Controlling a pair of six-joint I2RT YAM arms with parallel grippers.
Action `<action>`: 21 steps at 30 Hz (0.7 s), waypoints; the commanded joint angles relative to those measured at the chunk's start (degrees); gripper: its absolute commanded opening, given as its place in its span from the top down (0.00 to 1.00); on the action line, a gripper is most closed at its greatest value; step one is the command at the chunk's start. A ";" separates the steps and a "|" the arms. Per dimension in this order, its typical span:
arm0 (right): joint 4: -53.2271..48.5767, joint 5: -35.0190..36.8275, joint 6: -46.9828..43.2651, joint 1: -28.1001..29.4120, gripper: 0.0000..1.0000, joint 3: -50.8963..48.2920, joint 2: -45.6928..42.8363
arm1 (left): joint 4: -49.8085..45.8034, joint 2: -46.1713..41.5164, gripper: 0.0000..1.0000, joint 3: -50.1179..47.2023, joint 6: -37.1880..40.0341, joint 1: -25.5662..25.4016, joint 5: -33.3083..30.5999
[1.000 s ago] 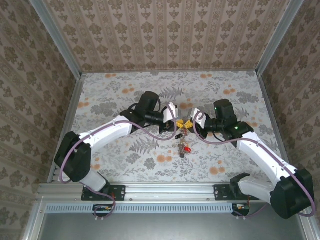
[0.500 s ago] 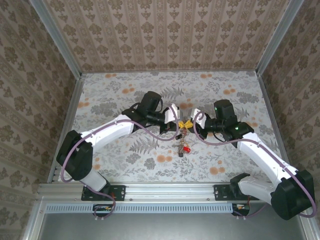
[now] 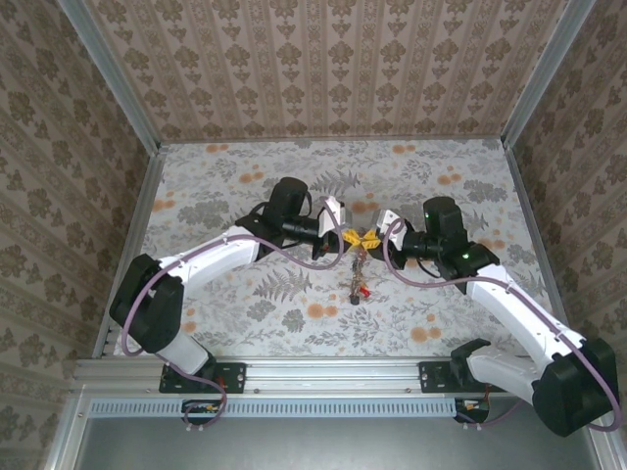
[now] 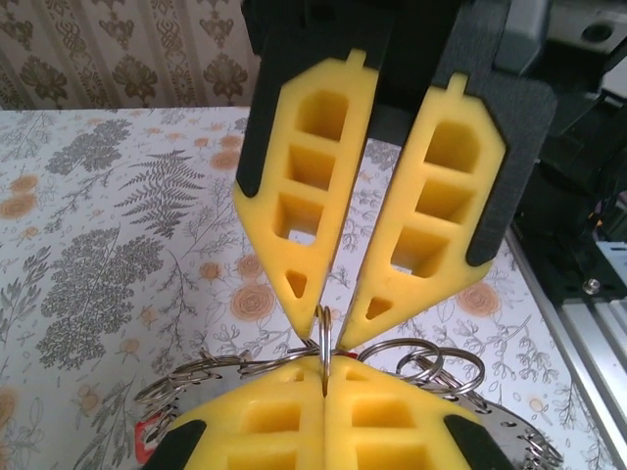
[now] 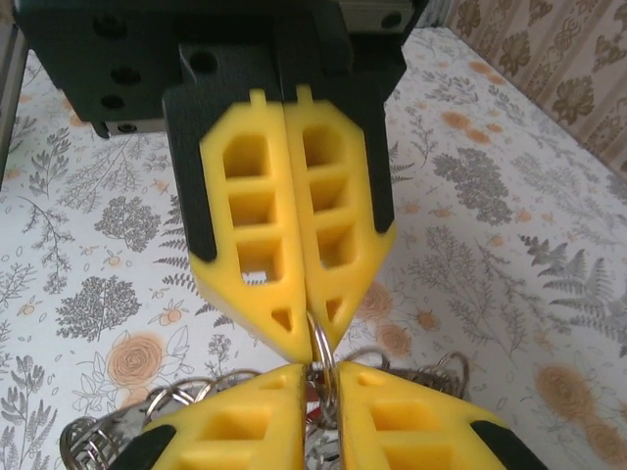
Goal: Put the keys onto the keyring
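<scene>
Yellow pads of left gripper pressed together on a thin split ring | right gripper jaws slightly parted around it | keyring and keys hung beneath both.

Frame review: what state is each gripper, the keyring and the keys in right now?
left gripper: shut on a thin wire ring.
right gripper: jaws slightly apart around that ring.
keyring: below the grippers, bunched with several small rings.
keys: clustered beneath the grippers; lifted or resting, unclear.
</scene>
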 commanded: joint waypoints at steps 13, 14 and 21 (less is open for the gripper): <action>8.35 -2.40 6.79 -1.53 0.85 -2.84 1.55 | 10.19 -3.04 1.00 -2.24 -4.88 0.84 2.96; 7.56 -0.36 6.52 -1.49 0.85 -2.66 1.04 | 9.26 -3.21 1.00 -2.23 -4.42 0.79 1.60; 1.52 14.23 2.33 -1.51 0.81 -1.67 -2.68 | -0.20 -4.04 1.00 -0.52 1.92 0.64 -4.15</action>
